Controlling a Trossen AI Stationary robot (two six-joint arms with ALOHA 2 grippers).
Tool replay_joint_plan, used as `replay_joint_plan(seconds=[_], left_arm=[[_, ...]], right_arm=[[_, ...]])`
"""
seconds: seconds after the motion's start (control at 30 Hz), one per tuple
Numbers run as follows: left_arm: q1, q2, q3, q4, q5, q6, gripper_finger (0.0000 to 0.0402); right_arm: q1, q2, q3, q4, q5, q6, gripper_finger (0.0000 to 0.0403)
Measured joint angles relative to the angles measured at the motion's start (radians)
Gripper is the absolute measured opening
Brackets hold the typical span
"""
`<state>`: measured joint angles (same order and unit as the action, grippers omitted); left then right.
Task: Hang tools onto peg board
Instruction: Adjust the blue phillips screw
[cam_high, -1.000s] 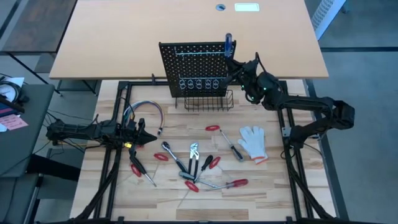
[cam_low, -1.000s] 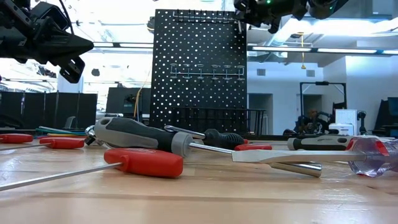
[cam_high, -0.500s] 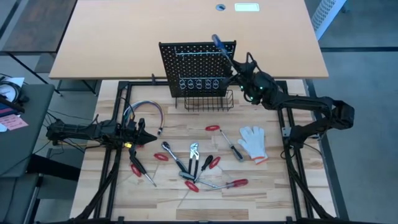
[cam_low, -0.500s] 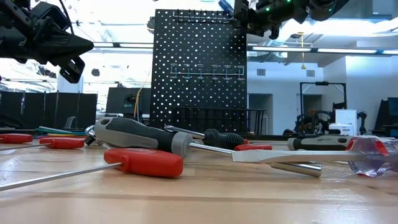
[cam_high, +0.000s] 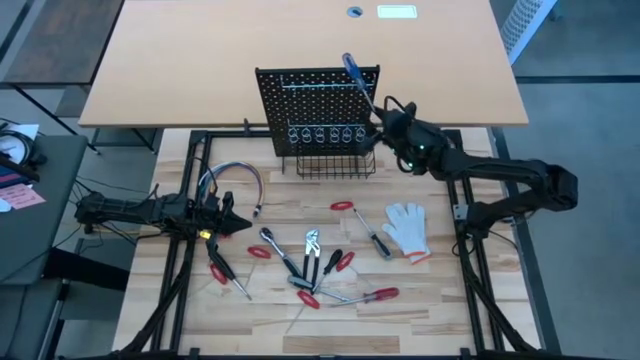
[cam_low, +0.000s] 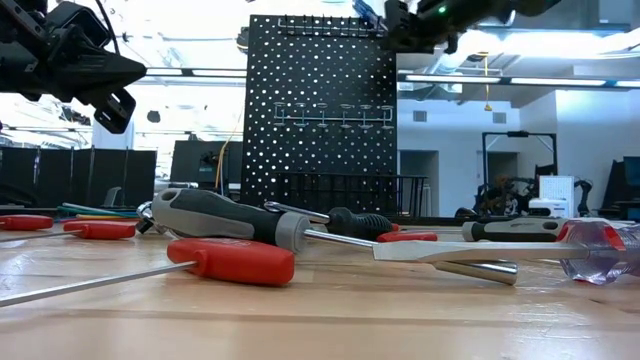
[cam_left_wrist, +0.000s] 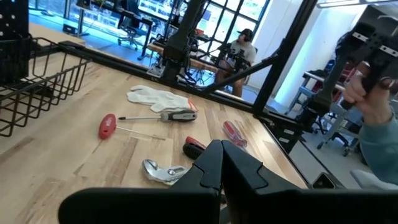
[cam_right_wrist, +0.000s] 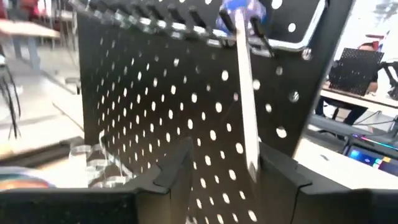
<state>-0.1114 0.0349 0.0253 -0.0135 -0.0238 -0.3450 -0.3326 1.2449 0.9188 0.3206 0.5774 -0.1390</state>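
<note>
From above, the black peg board (cam_high: 318, 105) stands upright at the far edge of the slatted wooden surface (cam_high: 440, 300), with a row of ring holders (cam_high: 322, 133) and a wire basket (cam_high: 336, 162) at its base. A blue-handled screwdriver (cam_high: 355, 80) leans tilted against the board's upper right corner, handle uppermost. The right tool (cam_high: 385, 112) sits just beside the lower part of its shaft, at the board's right edge. The remaining tools (cam_high: 310, 262) lie scattered on the near half of the surface: red-handled screwdrivers, pliers and a wrench. A white glove (cam_high: 407, 228) lies to their right and a cable bundle (cam_high: 232, 180) to their left. The left tool (cam_high: 232, 222) waits low over the surface near the cables.

At surface height, the peg board (cam_low: 318, 110) rises behind a grey-handled screwdriver (cam_low: 240, 220) and a red-handled screwdriver (cam_low: 232, 260). The right tool (cam_low: 398, 22) hangs at the board's top right corner; the left tool (cam_low: 110, 85) hovers high at the other side.

The left wrist camera shows the left tool (cam_left_wrist: 221, 163) with fingers pressed together on nothing, and beyond it the glove (cam_left_wrist: 158, 98), a red-handled screwdriver (cam_left_wrist: 109, 124) and the basket (cam_left_wrist: 37, 78). A person's hand (cam_left_wrist: 373, 99) shows in the room behind.

The right wrist camera shows the right tool (cam_right_wrist: 225, 171) released, fingers spread, with the screwdriver's shaft (cam_right_wrist: 245, 112) between them, touching the right-hand one, its blue handle (cam_right_wrist: 239, 12) up at the perforated board (cam_right_wrist: 155, 99).
</note>
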Motion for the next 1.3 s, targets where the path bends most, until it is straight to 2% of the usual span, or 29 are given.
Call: replay_joint_plan(seconds=[0.33, 0.43, 0.6, 0.77, 0.9, 1.03, 1.3], left_arm=[[-0.002, 0.0, 0.0, 0.002, 0.0, 0.0, 0.0], [-0.002, 0.0, 0.0, 0.003, -0.002, 0.0, 0.0], [-0.001, 0.0, 0.0, 0.003, -0.005, 0.0, 0.0], [-0.001, 0.0, 0.0, 0.004, -0.007, 0.0, 0.0], [-0.002, 0.0, 0.0, 0.004, -0.007, 0.0, 0.0], [-0.001, 0.0, 0.0, 0.003, -0.007, 0.0, 0.0], [-0.002, 0.0, 0.0, 0.003, -0.008, 0.0, 0.0]], right_arm=[[0.016, -0.161, 0.0, -0.33, 0.001, -0.001, 0.0189], [0.054, -0.202, 0.0, -0.368, 0.001, -0.016, 0.0195], [0.146, -0.187, 0.0, -0.253, 0.019, -0.231, 0.0189], [0.176, -0.095, 0.0, -0.022, 0.179, -0.548, 0.0173], [0.174, -0.017, 0.0, 0.144, 0.269, -0.715, 0.0159], [0.152, 0.039, 0.0, 0.259, 0.388, -0.806, 0.014], [0.09, 0.071, 0.0, 0.312, 0.42, -0.834, 0.011]])
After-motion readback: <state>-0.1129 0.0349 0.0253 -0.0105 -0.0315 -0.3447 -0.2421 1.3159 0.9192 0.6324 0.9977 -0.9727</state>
